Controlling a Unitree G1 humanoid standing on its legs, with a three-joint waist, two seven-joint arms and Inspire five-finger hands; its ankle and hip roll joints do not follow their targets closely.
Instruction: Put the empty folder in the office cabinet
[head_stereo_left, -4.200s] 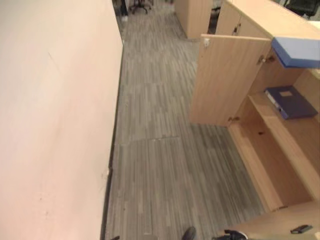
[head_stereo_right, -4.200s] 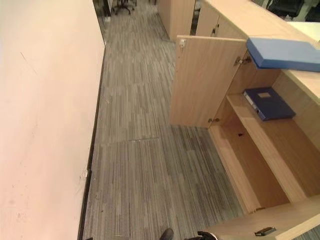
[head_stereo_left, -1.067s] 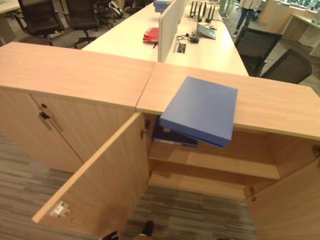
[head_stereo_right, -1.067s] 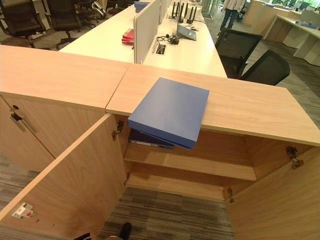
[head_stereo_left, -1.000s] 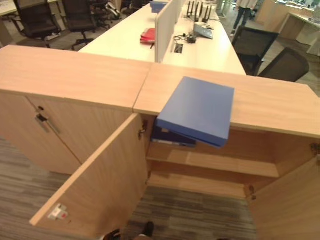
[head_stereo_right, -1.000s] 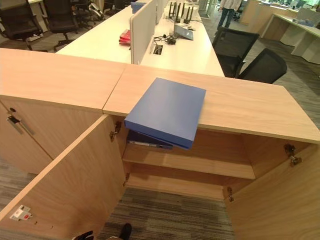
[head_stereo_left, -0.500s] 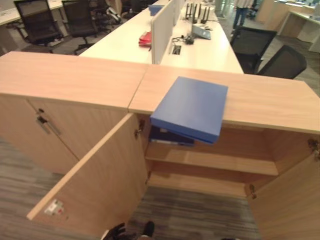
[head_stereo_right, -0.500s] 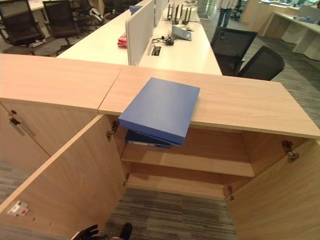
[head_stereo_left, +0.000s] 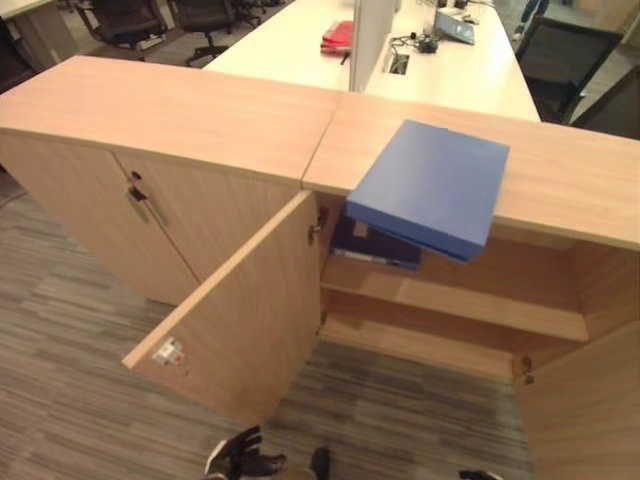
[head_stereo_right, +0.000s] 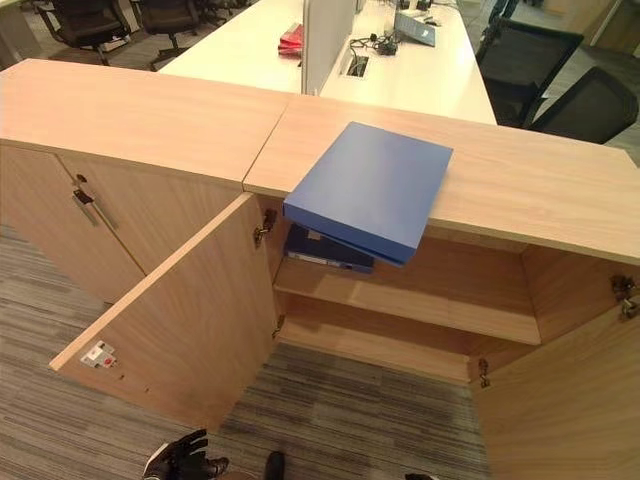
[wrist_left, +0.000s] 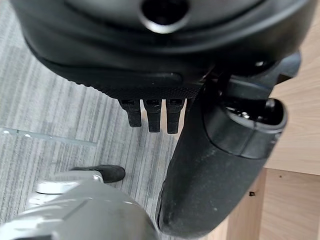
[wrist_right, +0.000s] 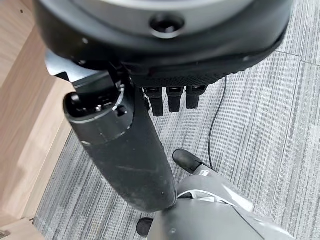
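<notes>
Both hands hang low and hold nothing; the blue folder lies on top of the cabinet.

Nearest, the left hand (head_stereo_left: 240, 458) shows low over the striped carpet (head_stereo_left: 70, 330), its fingers (wrist_left: 152, 114) relaxed and apart, around nothing. The right hand (wrist_right: 130, 150) hangs above the carpet too, fingers loose and empty. A little farther, the cabinet (head_stereo_right: 500, 200) stands with its left door (head_stereo_right: 180, 320) swung wide open and its right door (head_stereo_right: 570, 400) open as well. The blue folder (head_stereo_right: 370, 188) rests on the cabinet top, its near edge sticking out past the front. Just under it, a darker folder (head_stereo_right: 325, 250) lies on the shelf (head_stereo_right: 420, 300) inside. To the left is a closed cabinet (head_stereo_right: 90, 150). Farthest, a long white desk (head_stereo_right: 290, 50) holds a red thing (head_stereo_right: 292, 38), with black chairs (head_stereo_right: 560, 80) at the right.
</notes>
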